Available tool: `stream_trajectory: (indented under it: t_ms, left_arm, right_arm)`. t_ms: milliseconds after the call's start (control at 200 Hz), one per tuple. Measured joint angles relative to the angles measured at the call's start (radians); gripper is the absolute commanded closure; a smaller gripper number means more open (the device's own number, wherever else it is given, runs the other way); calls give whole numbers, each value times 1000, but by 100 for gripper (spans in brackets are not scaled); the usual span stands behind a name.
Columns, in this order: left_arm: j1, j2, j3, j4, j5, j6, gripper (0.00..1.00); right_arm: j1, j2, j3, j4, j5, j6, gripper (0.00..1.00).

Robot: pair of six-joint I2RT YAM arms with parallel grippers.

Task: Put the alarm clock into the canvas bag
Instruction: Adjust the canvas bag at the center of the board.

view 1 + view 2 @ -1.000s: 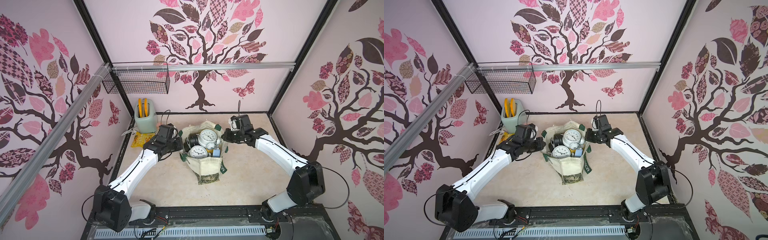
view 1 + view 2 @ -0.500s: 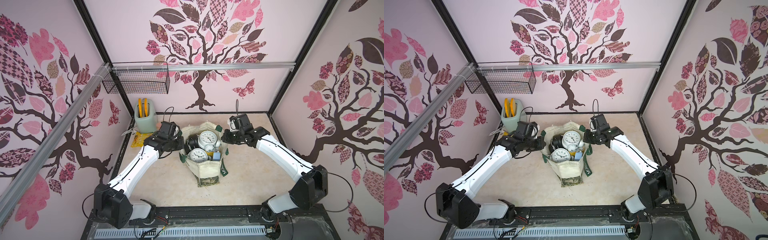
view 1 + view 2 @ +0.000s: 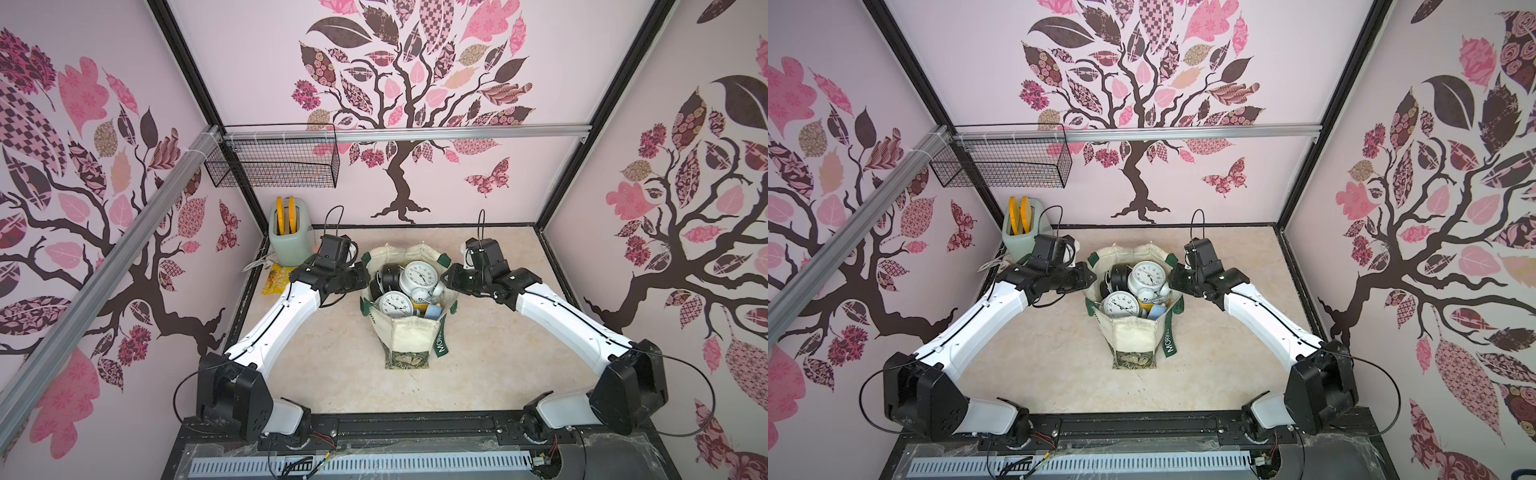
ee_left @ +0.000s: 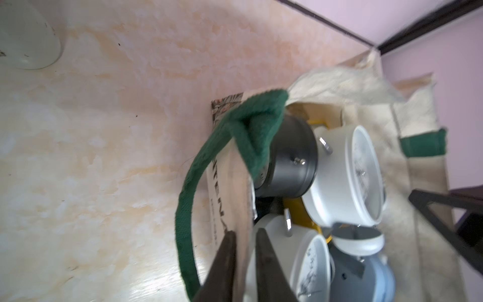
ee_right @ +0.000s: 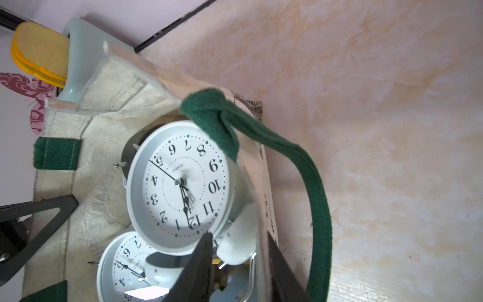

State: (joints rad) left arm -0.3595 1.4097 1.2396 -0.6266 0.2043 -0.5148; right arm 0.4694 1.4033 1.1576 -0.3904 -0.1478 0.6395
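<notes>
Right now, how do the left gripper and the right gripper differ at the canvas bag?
The left gripper's fingers are opening slightly around the canvas bag's rim; the right gripper's fingers stand wider apart, straddling it. The left gripper is on the side nearer the toaster, the right gripper opposite. Both sit at its mouth.

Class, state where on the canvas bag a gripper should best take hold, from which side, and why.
Probably the dark green strap handle of the canvas bag: it arcs clear of the wall as a thin open loop that jaws can close across. Come from the bag's outer side, not above, since alarm clocks crowd the mouth.
</notes>
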Motion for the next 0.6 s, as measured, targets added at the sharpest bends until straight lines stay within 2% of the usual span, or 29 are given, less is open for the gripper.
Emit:
stream_trajectory:
  t_ms: [60,105,200,265,365,600]
  left_arm:
    - [0,-21,0,16,-13,0,41]
    - [3,-42,0,25,-22,5,34]
    - [6,-94,0,45,-35,10,22]
    - [8,-124,6,48,-46,14,2]
    - [8,-153,34,43,-69,23,2]
    - [8,-245,66,2,-123,41,2]
  right_arm:
    - [0,-10,0,20,6,-7,39]
    - [0,-22,1,29,14,-8,31]
    - [-1,-45,18,28,32,-27,21]
    - [-2,-57,48,21,50,-43,16]
    - [-5,-77,103,12,80,-69,3]
    - [-24,-143,161,-16,127,-118,0]
